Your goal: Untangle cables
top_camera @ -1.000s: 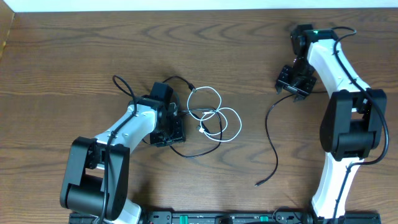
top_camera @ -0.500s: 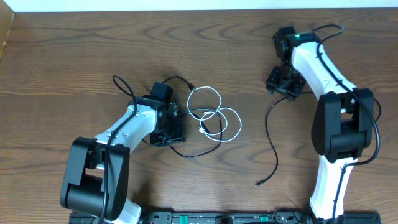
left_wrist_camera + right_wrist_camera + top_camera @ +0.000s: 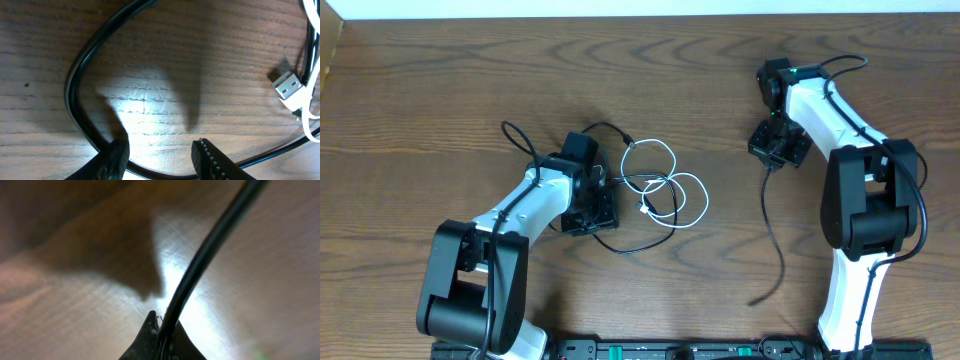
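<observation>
Clamped shut with the right hand (image 3: 161, 339) on the lone black cable (image 3: 200, 265), gripped partway along its length with nothing else caught in the pinch. Trailing from there down the table (image 3: 420, 80) toward the near edge in one slack curve, well apart from the knot. By the look of it, mid-step in drawing this separated cord clear on the right side.

To do that well: keep the pinch firm, lift only slightly, and drag outward, away from the middle. Go slowly enough for the tail to follow without whipping or curling back on itself. Lay it out straight, then let go. Watch for slipping, since probably thin and smooth.

Over at the left hand (image 3: 160, 155): parted and gripping nothing, lowered close to the wood, straddling a bend of the other black cable (image 3: 75, 95). Just beside that, the white cable (image 3: 297, 101) with its flat plug (image 3: 285, 85), looped together with the black one near the table's centre. Best used as an anchor there, closing on the black strand only, never on both. Impossible to tell from overhead which strand lies on top at each crossing, so ease rather than yank.
</observation>
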